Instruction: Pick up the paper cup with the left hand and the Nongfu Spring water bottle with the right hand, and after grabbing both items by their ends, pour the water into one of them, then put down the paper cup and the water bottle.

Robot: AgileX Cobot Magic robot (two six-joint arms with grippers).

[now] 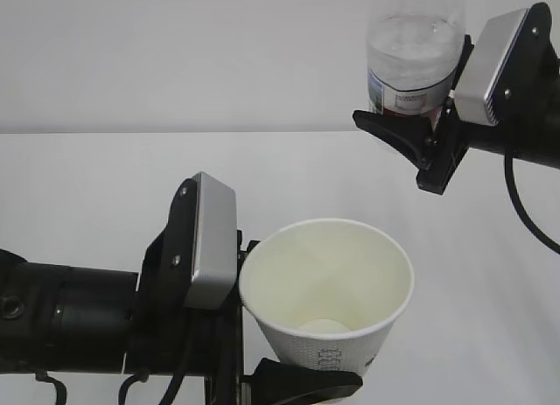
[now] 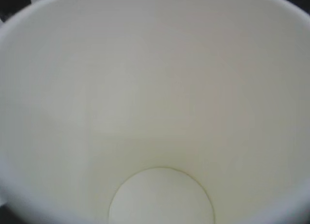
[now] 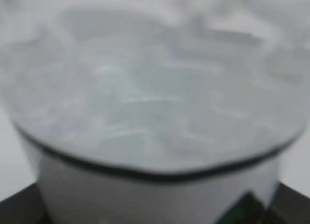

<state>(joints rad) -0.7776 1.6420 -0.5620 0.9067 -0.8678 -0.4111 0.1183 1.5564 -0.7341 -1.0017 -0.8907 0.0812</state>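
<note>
The white paper cup (image 1: 328, 282) is held off the table at lower middle, tilted so its cream inside faces the camera. My left gripper (image 1: 293, 372) is shut on its lower end, with one black finger (image 1: 306, 386) across its front. In the left wrist view the cup's inside (image 2: 155, 112) fills the frame and looks dry. High at upper right, my right gripper (image 1: 422, 103) is shut on the Nongfu Spring water bottle (image 1: 413, 46) at its red-and-white label. The bottle's top is cut off by the frame edge. The water is not clearly distinguishable. The right wrist view shows mostly the blurred bottle (image 3: 155, 98).
A white table (image 1: 105, 186) spreads below both arms, with a plain white wall behind. A black cable (image 1: 525, 212) hangs from the right arm. The left arm's black body (image 1: 70, 317) fills the lower left corner.
</note>
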